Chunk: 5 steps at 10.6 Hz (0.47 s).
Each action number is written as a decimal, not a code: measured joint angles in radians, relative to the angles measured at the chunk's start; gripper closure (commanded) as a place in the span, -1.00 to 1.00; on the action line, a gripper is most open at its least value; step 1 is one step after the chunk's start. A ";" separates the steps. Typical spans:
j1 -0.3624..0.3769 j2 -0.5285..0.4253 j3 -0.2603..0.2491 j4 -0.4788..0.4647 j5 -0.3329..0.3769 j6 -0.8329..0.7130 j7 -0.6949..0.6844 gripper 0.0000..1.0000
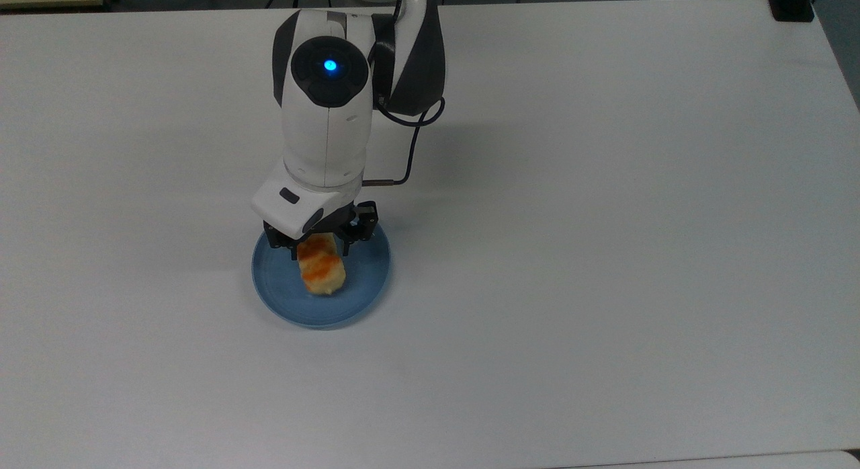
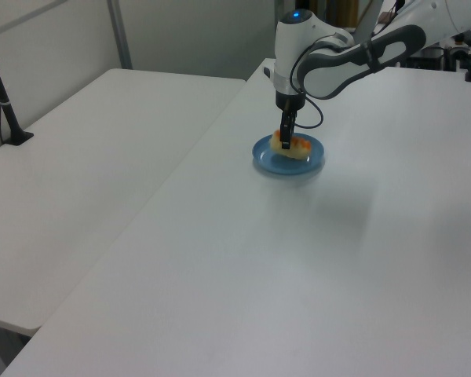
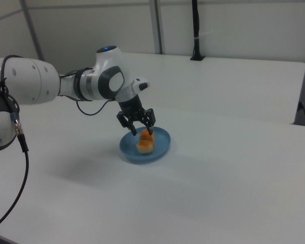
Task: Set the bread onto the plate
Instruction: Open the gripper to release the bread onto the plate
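The bread [image 1: 321, 269], a pale-tan bun with orange lumps on top, lies tilted on the light-blue plate [image 1: 366, 275], a little towards the top view's left of its middle. My gripper [image 1: 321, 248] hangs straight down just above the bread's far end. Its fingers stand open, one on each side of the bun. In the right view the bread [image 3: 145, 143] rests on the plate [image 3: 162, 140] under the spread fingers of the gripper [image 3: 142, 129]. In the left view the gripper [image 2: 286, 143] partly covers the bread [image 2: 297, 146] on the plate [image 2: 314, 161].
The plate sits on a wide white table [image 1: 605, 254]. A second white table [image 2: 86, 157] adjoins it on the left view's left. A black post [image 3: 195, 30] stands at the far edge in the right view.
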<state>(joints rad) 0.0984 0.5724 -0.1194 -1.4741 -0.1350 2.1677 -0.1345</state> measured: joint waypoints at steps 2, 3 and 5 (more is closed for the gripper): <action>0.011 0.000 0.005 0.005 0.000 0.000 0.001 -1.00; 0.016 0.000 0.005 0.006 0.000 0.000 0.012 -1.00; 0.017 -0.018 0.005 0.022 0.000 -0.005 0.045 -1.00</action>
<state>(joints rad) 0.1154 0.5548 -0.1143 -1.4525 -0.1349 2.1626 -0.0890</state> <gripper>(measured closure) 0.000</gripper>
